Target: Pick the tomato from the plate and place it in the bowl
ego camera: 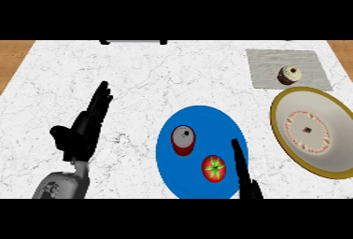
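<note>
Can point(183, 139) just beside tomato point(214, 168)

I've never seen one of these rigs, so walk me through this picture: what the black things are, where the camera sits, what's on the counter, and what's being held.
The camera sits at the robot's head, looking steeply down at a white marble counter. The two black shapes are the robot's hands on grey forearms, coming in from the lower edge. The left hand rests open at the left, fingers pointing up the counter. The right hand reaches over the right edge of a blue plate, fingers straight, just beside a red tomato with a green stalk. Also on the plate lies a small red can. To the right is a tan-rimmed bowl, where the tomato should go. Behind it, a cupcake sits on a grey mat. Neither hand holds anything yet.
</note>
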Controlling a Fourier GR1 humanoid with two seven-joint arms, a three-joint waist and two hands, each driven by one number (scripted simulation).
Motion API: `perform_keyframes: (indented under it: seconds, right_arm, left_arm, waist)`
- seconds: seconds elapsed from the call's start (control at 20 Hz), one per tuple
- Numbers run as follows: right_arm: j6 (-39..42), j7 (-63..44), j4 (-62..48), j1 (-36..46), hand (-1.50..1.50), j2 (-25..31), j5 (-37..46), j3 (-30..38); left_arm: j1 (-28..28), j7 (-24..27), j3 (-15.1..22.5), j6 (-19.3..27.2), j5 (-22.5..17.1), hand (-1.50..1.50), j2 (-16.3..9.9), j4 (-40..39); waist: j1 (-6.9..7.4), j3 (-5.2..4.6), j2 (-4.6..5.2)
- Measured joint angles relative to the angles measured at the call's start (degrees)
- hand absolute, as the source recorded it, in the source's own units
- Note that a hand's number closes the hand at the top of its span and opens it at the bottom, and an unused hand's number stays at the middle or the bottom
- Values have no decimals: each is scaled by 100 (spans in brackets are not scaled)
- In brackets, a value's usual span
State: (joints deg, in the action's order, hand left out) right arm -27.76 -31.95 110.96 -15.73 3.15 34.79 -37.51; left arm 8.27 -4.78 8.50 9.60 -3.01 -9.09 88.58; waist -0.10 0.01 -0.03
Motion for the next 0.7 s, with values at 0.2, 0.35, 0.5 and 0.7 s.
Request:
perform_keyframes:
  seconds: [0.2,0.35,0.5,0.7]
  right_arm:
    - [-214,393,-547,116,-150,-101,-190,73]
    - [-220,332,-728,182,-150,-61,-79,171]
    - [-226,148,-946,224,-150,-21,151,281]
    - [-51,-44,-1141,381,-150,11,318,372]
  left_arm:
    - [18,-82,-120,-102,28,0,34,32]
    - [-39,29,-190,-190,60,0,49,-5]
    - [-47,69,-188,-186,120,0,113,-40]
    - [-4,69,-210,-205,198,0,203,-68]
  waist:
    - [3,0,1]
    - [4,-1,2]
    - [2,-1,2]
    - [3,-1,2]
